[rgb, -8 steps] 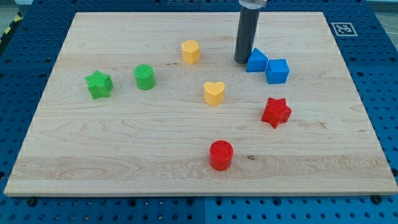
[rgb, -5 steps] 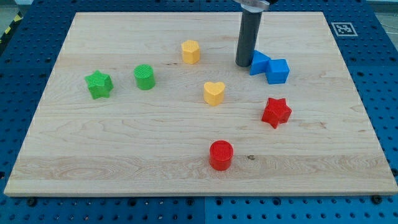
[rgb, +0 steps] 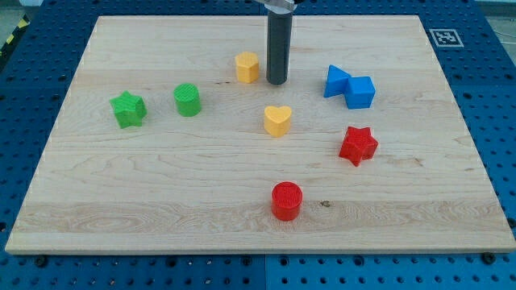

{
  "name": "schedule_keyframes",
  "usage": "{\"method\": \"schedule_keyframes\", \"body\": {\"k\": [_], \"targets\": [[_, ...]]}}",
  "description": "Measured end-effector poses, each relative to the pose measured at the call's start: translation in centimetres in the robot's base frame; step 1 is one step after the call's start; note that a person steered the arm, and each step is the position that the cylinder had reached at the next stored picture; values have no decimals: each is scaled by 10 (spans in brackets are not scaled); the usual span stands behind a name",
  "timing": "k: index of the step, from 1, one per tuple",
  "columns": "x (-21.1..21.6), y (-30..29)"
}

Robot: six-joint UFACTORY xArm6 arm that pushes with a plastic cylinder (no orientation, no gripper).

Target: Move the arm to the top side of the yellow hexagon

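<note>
The yellow hexagon (rgb: 247,67) sits on the wooden board (rgb: 145,177) left of centre near the view's top. My tip (rgb: 276,82) rests on the board just to the hexagon's right, a small gap apart. The dark rod rises from it and leaves the view at the top.
A yellow heart (rgb: 277,121) lies below the tip. Two blue blocks (rgb: 336,81) (rgb: 359,92) touch each other at the right. A red star (rgb: 358,145) and a red cylinder (rgb: 286,200) lie lower. A green cylinder (rgb: 187,100) and a green star (rgb: 128,109) stand at the left.
My tip has slid left, away from the blue blocks, to just right of the yellow hexagon. The left blue block shifted slightly earlier.
</note>
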State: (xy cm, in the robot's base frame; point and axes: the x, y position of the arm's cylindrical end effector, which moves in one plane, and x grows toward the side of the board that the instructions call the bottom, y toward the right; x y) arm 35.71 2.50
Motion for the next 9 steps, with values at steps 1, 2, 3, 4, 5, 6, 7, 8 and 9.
{"method": "schedule_keyframes", "body": {"k": [1, 2, 3, 4, 5, 6, 7, 8, 9], "targets": [[4, 0], [4, 0], [-6, 0], [-42, 1], [-76, 1], [-97, -22], [-100, -41], [-94, -53], [-83, -53]]}}
